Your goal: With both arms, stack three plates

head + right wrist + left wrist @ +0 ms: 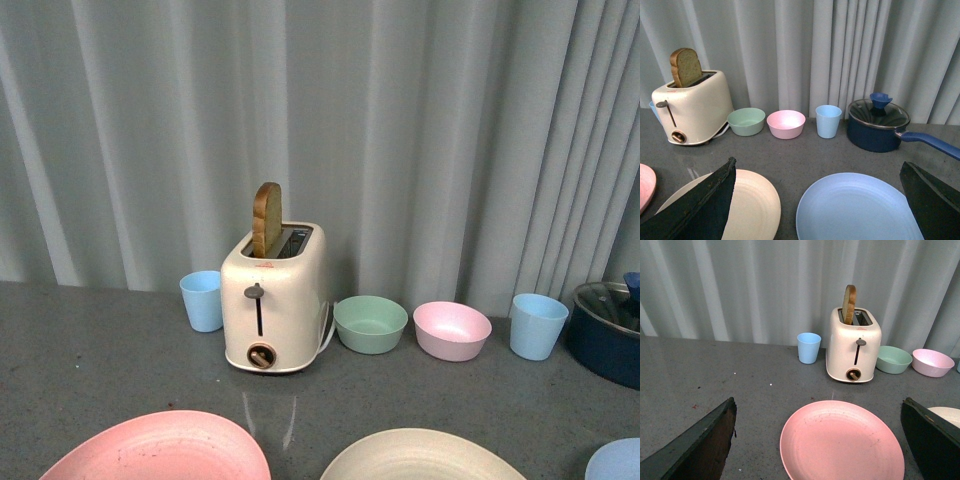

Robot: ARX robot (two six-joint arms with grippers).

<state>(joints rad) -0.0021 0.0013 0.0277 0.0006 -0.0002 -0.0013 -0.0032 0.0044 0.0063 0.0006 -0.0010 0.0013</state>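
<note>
Tabletop (90, 340) is grey and fills the lower part of the front view. Three plates lie apart along the bottom edge: pink plate (160, 450) lower left, cream plate (420, 458) lower middle, light blue plate (618, 462) in the lower right corner. Left hand (818, 402) is wide open, with the pink plate showing between its fingers. Right hand (817, 162) is wide open too and holds nothing. Toaster (275, 300) stands mid-frame, dark blue pot (610, 345) at the right edge. Green bowl (370, 323) and pink bowl (452, 330) sit between them.
</note>
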